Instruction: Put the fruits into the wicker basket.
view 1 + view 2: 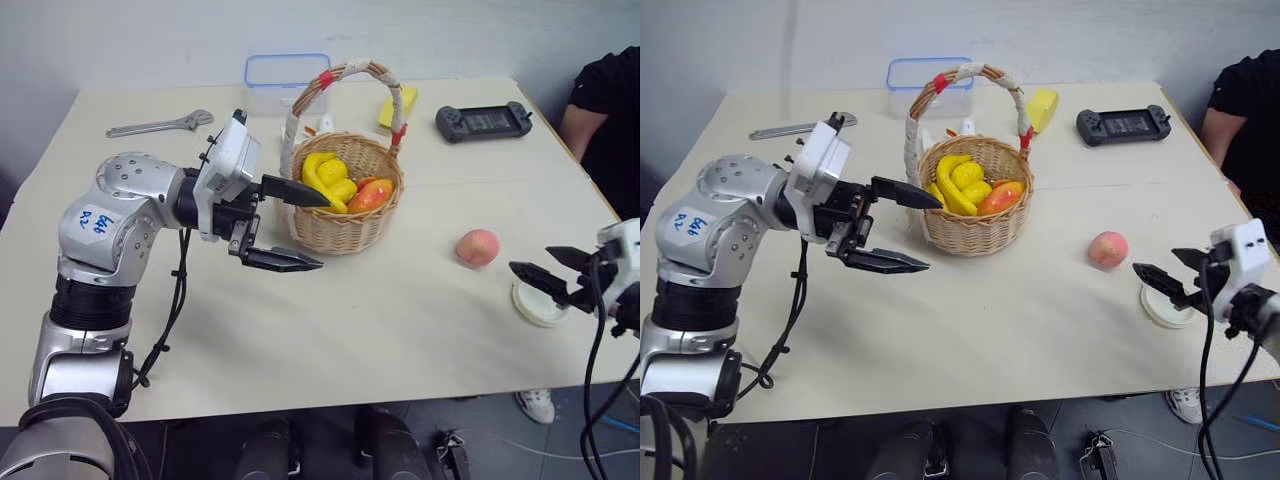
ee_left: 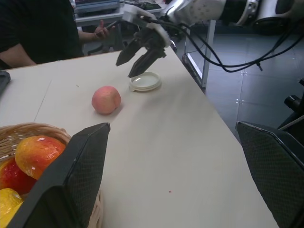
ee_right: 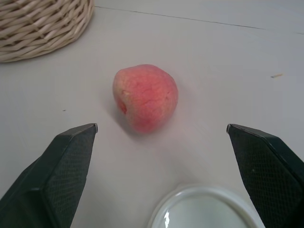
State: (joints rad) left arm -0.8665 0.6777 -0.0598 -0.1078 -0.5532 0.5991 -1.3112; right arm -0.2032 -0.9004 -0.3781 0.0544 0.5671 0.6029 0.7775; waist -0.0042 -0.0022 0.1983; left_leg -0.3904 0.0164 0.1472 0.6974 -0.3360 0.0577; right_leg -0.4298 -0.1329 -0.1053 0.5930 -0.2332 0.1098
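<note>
My left hand [image 1: 285, 225] hangs released, holding nothing, just beside the wicker basket [image 1: 345, 225], which stands mid-table [image 1: 380, 320] with the mango [image 1: 372, 194] inside next to yellow bananas [image 1: 328, 178]. The peach [image 1: 478, 247] lies on the bare table, apart from the basket on its right. My right hand [image 1: 548, 272] is also spread wide and empty, above the white lid [image 1: 540, 308] and pointing toward the peach without touching it.
</note>
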